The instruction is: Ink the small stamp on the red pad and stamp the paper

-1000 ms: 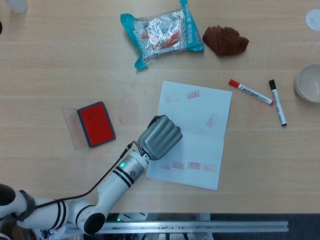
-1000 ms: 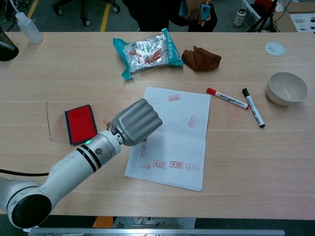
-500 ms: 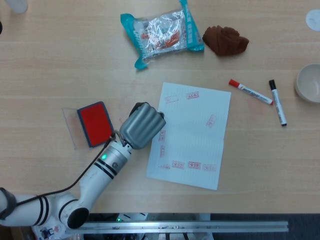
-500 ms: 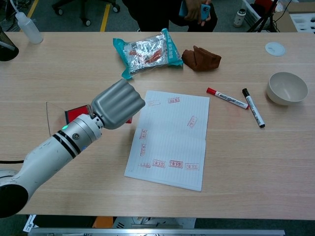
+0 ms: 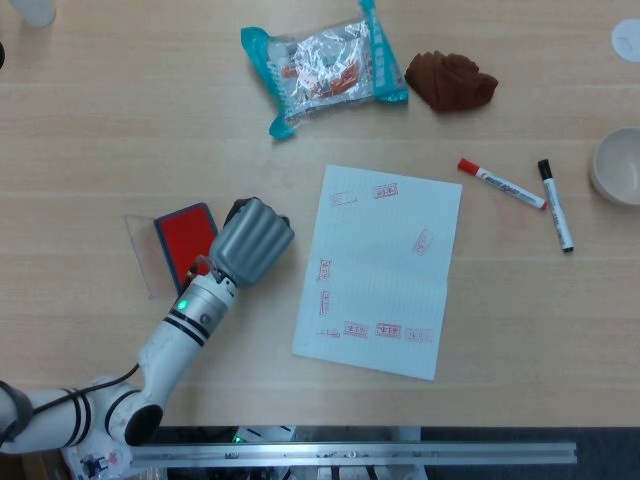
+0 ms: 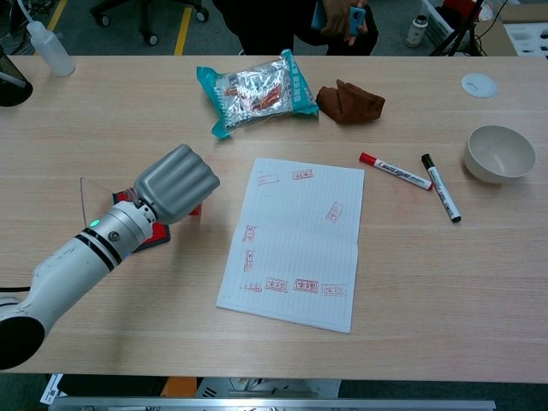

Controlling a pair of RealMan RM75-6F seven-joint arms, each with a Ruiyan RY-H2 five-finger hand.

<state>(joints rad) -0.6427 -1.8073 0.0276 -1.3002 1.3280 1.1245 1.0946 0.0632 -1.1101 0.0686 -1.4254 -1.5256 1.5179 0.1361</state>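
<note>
The red ink pad (image 5: 183,247) lies at the left of the table with its clear lid (image 5: 141,252) beside it. My left hand (image 5: 250,242) hovers over the pad's right edge, fingers curled in tight. The small stamp is almost wholly hidden inside the grip; only a red tip (image 5: 238,208) pokes out. In the chest view the same hand (image 6: 175,182) covers most of the pad (image 6: 122,198). The white paper (image 5: 385,265) lies to the right of the hand, bearing several red stamp marks, also visible in the chest view (image 6: 300,240). My right hand is not seen.
A teal snack bag (image 5: 322,65) and a brown cloth (image 5: 450,80) lie at the back. A red marker (image 5: 500,183), a black marker (image 5: 556,205) and a white bowl (image 5: 620,165) sit to the right. A squeeze bottle (image 6: 47,47) stands far left.
My left hand has swung left, off the paper's left edge and over to the red pad. Fresh marks show on the paper where the hand was.
</note>
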